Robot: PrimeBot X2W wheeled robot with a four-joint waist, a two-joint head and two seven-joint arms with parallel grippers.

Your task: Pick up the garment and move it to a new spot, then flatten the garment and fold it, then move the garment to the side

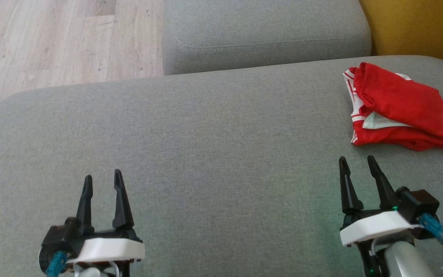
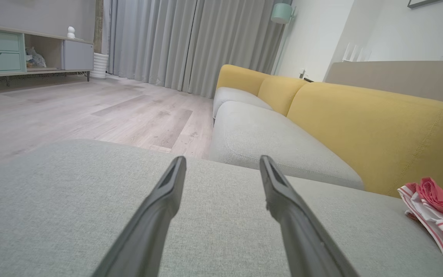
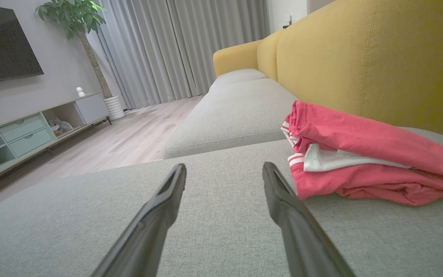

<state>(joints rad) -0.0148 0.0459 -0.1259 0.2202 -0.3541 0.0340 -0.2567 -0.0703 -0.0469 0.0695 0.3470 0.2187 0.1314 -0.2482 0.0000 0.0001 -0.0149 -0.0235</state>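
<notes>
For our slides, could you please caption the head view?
Left gripper and right gripper open above grey sofa seat; folded red garment at right.

Garment on seat cushion
Your right end effector sits just before the garment, your left end effector well left.

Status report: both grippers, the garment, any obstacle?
Left gripper open, empty. Right gripper open, empty. Red garment folded on grey cushion, ahead of right gripper. No obstacle seen.
</notes>
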